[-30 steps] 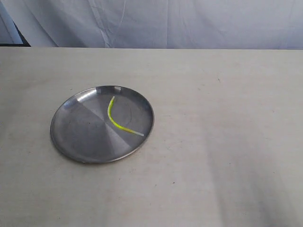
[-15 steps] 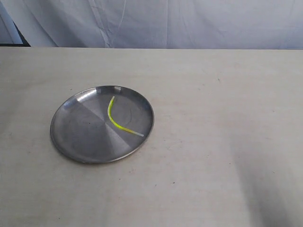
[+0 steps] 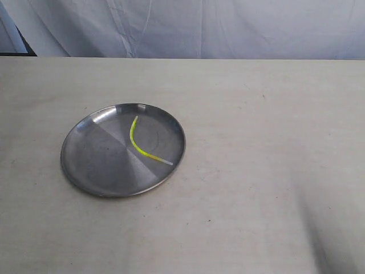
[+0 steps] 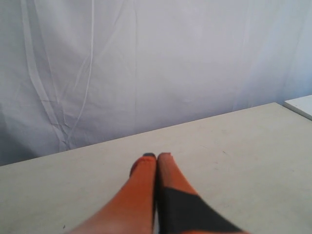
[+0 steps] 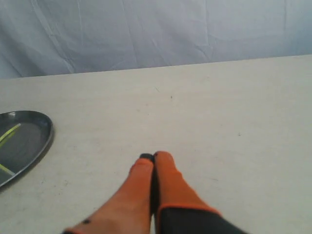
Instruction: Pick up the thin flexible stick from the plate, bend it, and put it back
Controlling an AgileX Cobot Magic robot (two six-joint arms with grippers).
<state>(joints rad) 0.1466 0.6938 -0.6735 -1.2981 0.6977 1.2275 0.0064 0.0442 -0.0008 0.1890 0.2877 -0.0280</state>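
Observation:
The round silver-grey metal plate (image 3: 91, 165) lies on the beige table, left of centre in the exterior view. On its right half rests the thin neon yellow-green stick (image 3: 138, 146), curved, with its whitish tip toward the plate's near-right rim. Neither gripper shows in the exterior view. My left gripper (image 4: 156, 156) is shut, orange fingers pressed together with nothing between them, above bare table. My right gripper (image 5: 153, 157) is shut and empty too; the plate's rim (image 5: 46, 139) and part of the stick (image 5: 9, 132) appear at the edge of the right wrist view, well apart from it.
A white cloth backdrop (image 3: 217, 28) hangs behind the table's far edge. A white slab corner (image 4: 302, 105) sits at the table's edge in the left wrist view. A dark shadow (image 3: 336, 251) lies at the table's near right.
The plate and stick have not moved. The shadow at the near right of the table has shrunk toward the corner.

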